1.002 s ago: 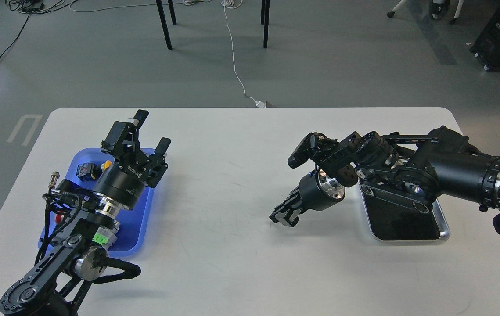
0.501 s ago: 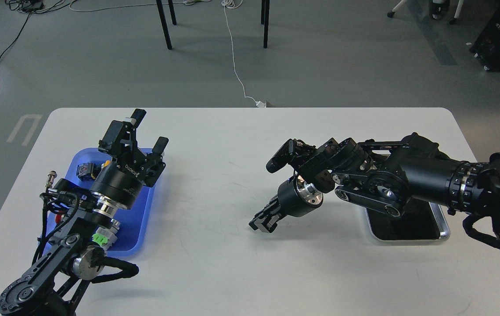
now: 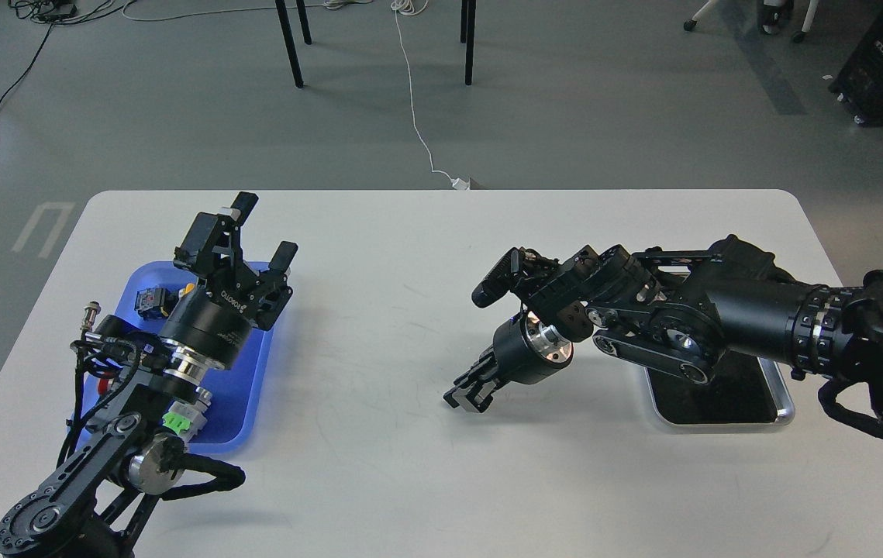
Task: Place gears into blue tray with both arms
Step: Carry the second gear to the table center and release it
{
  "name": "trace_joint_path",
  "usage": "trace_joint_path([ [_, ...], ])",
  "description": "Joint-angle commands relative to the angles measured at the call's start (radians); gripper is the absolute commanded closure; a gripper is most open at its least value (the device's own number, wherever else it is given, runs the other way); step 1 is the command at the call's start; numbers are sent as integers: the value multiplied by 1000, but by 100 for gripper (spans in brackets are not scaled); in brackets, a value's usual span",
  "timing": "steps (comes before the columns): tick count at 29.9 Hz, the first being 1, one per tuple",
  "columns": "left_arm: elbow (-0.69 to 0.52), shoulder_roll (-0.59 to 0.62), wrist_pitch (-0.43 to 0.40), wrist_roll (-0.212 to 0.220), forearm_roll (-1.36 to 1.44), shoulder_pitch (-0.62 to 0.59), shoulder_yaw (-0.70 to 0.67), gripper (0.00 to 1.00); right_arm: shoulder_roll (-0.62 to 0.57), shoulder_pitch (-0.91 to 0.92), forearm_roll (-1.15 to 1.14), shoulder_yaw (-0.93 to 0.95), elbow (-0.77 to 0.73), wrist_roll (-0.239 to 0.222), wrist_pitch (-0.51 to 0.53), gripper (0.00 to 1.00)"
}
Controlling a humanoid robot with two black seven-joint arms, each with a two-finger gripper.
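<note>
- Left gripper hangs over the far end of the blue tray, fingers spread wide, nothing between them.
- That tray sits by the left edge of the table, with a few coloured switches in it.
- Right gripper points down at mid-table, too dark to tell if it's open or closed.
- Metal tray lies toward the right edge.
- Can't spot any gears.

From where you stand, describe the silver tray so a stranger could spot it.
On the white table, look to the right side, under the right arm. The silver tray has a shiny metal rim and black inside, unlike the blue tray at left.
</note>
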Motion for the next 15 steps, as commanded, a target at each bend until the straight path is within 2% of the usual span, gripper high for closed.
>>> trace_joint_path([
  [1,0,1,0,0,-1,0,0,2,0,3,0,2,-2,0,0,46],
  [4,0,1,1,0,-1,0,0,2,-17,14,8,6,-2,0,0,37],
  [7,0,1,0,-2,-1,-2,0,2,-66,33,44,17,6,0,0,21],
  [9,0,1,0,-5,-1,-2,0,2,-115,46,118,29,13,0,0,6],
  [12,0,4,0,-8,-1,-2,0,2,-195,44,277,66,35,0,0,4],
  [15,0,6,0,-38,-1,-2,0,2,-290,15,495,115,73,0,0,4],
])
